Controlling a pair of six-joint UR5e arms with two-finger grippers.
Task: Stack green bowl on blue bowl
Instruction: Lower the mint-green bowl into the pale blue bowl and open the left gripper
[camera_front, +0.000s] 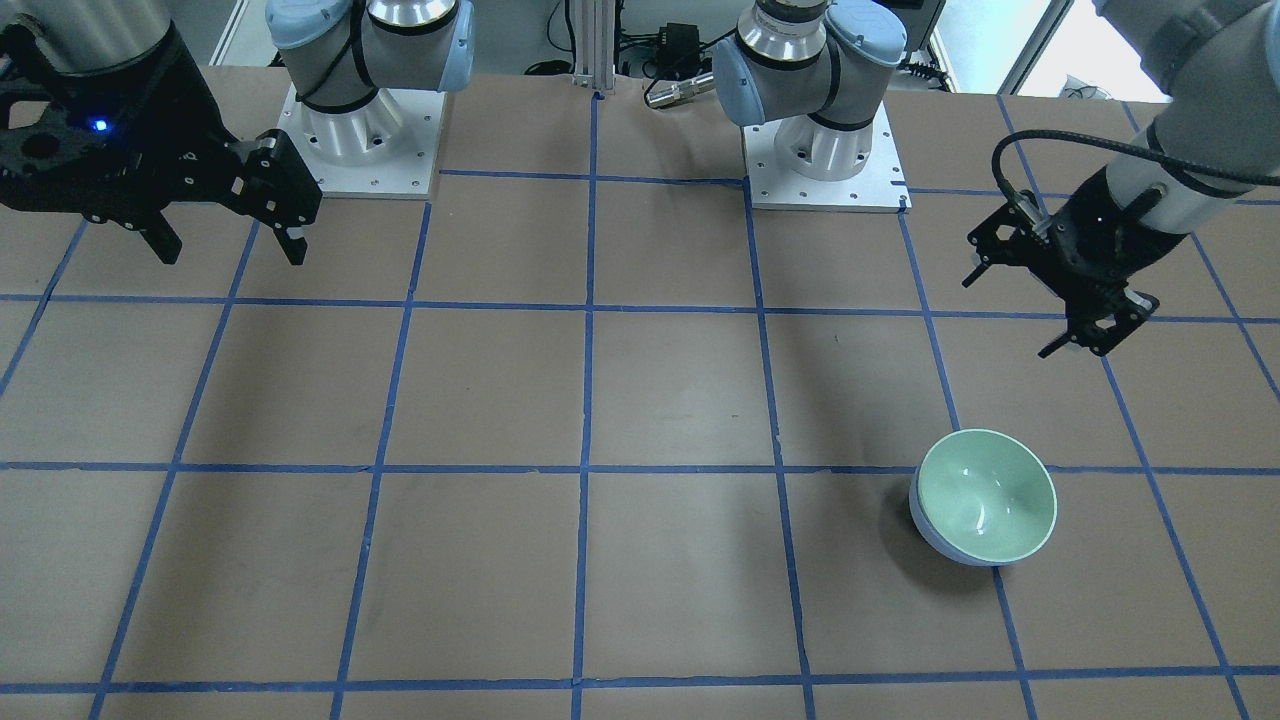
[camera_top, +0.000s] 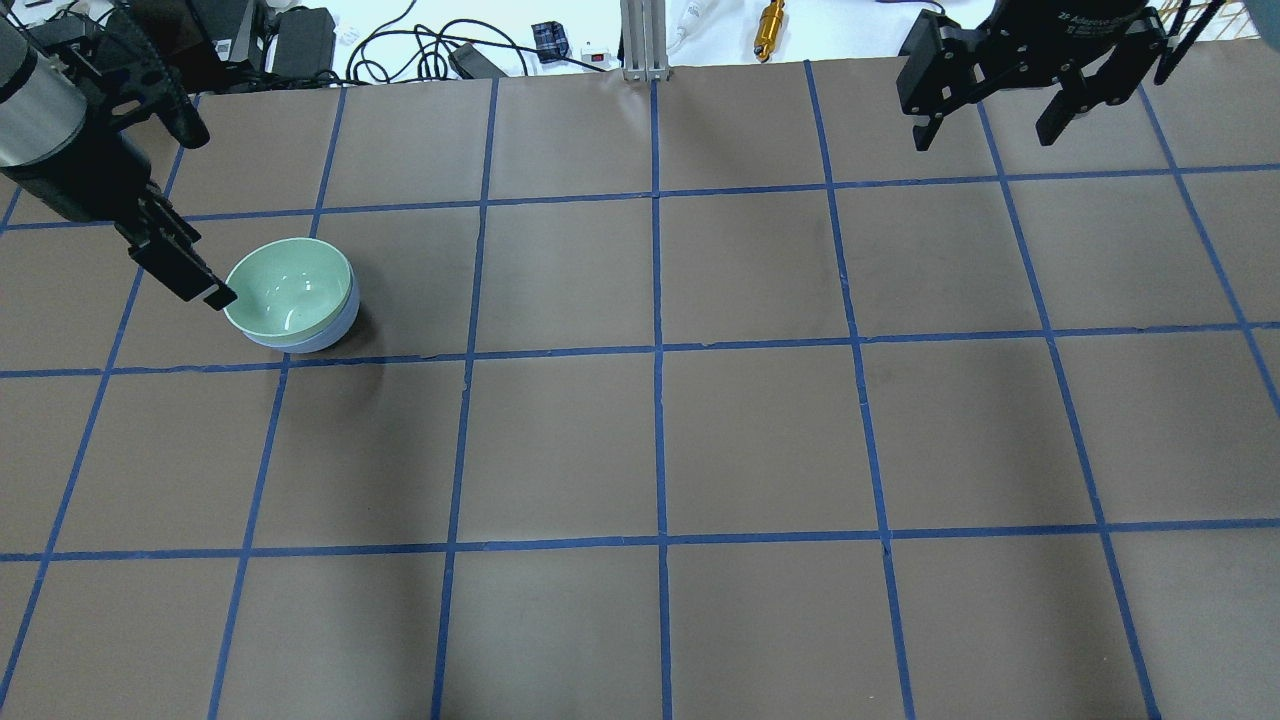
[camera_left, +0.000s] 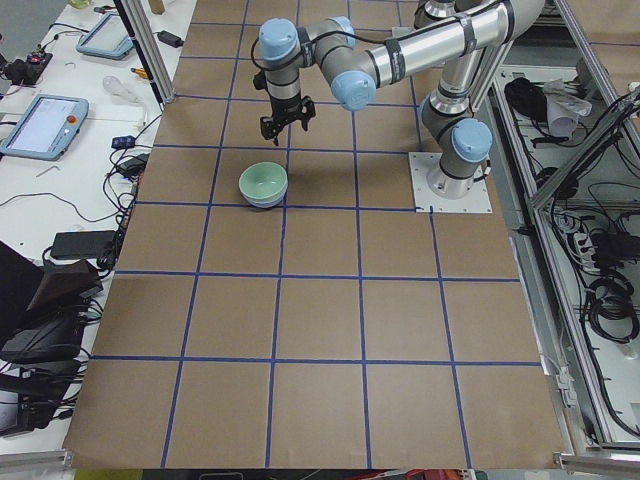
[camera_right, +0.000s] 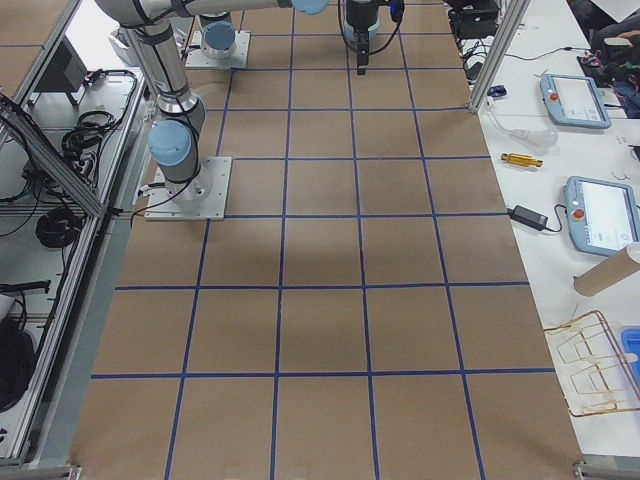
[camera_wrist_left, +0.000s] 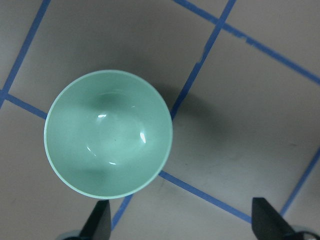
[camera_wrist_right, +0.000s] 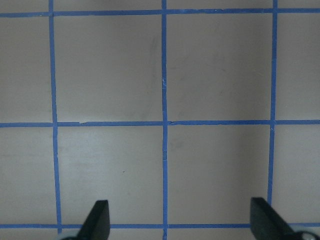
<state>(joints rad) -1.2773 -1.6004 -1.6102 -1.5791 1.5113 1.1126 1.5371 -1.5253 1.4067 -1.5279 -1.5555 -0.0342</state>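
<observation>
The green bowl (camera_front: 985, 495) sits nested inside the blue bowl (camera_front: 925, 530), whose pale outside shows below the green rim. The pair also shows in the overhead view, green bowl (camera_top: 288, 290) in blue bowl (camera_top: 325, 335), and in the left exterior view (camera_left: 263, 183). The left wrist view shows only the green bowl (camera_wrist_left: 107, 132); the blue one is hidden under it. My left gripper (camera_front: 1085, 345) (camera_top: 200, 285) (camera_wrist_left: 182, 222) is open and empty, raised beside the bowls. My right gripper (camera_front: 232, 250) (camera_top: 985, 135) (camera_wrist_right: 180, 222) is open and empty, far from the bowls.
The table (camera_top: 660, 440) is brown paper with a blue tape grid. The two arm bases (camera_front: 360, 150) (camera_front: 825, 160) stand on the robot's side. Cables and small tools (camera_top: 770, 20) lie beyond the far edge.
</observation>
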